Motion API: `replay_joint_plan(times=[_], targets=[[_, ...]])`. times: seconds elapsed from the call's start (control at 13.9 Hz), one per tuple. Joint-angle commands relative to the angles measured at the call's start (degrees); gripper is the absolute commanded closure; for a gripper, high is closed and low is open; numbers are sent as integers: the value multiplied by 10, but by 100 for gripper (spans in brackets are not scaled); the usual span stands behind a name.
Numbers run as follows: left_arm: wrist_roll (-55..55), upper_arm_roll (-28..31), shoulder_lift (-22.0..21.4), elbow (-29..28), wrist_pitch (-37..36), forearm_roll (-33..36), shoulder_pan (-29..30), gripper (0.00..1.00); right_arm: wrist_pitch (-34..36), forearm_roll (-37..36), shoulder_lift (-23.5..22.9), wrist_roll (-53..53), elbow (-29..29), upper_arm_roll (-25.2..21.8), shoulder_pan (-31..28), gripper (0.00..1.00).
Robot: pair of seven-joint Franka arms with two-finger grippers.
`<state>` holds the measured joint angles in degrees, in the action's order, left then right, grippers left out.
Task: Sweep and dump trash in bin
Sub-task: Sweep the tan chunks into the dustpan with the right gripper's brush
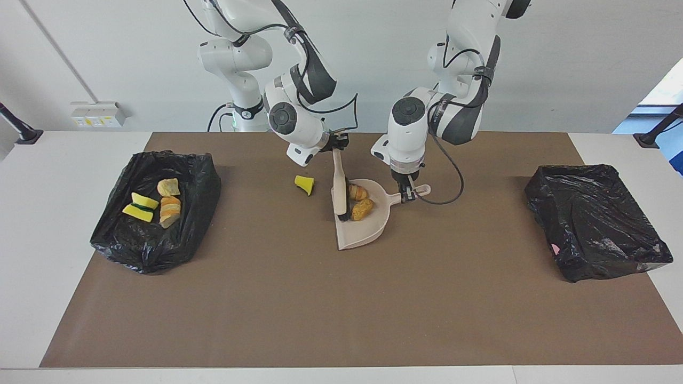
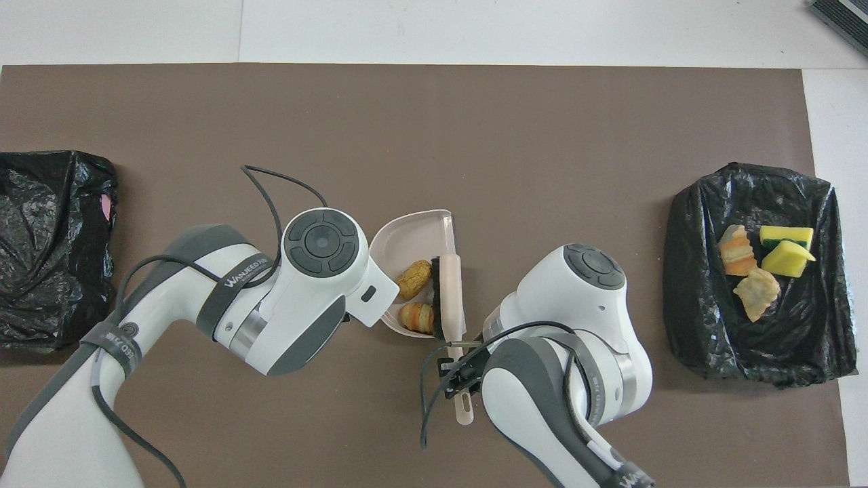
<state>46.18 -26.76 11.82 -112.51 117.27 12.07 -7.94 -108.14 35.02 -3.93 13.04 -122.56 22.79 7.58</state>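
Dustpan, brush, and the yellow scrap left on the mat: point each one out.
Dustpan point(image 1: 358, 234): facing view, bare floor near its open edge.
Brush point(image 2: 451, 291): overhead view, back of its head.
Yellow scrap point(image 1: 304, 184): facing view, middle of the chunk.

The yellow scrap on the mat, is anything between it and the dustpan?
Yes. The brush, held by the right claw, stands at the dustpan mouth, between it and the yellow scrap.

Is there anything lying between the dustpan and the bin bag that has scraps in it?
Yes: one yellow sponge chunk sits on the mat between the dustpan and that bin bag, seen in the facing view.
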Motion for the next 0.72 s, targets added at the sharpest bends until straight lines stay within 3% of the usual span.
replay_joint_plan(times=[0.0,0.14,0.65], targets=[[-2,2,-19,-23,20,7,1,100,13,6,-7,17,39,0,-3,100],[-1,2,-19,-22,19,7,2,100,49,-2,6,21,51,-8,-5,100],[0,1,-40,-48,9,8,-7,100,187,-189,85,97,49,-9,-33,100]])
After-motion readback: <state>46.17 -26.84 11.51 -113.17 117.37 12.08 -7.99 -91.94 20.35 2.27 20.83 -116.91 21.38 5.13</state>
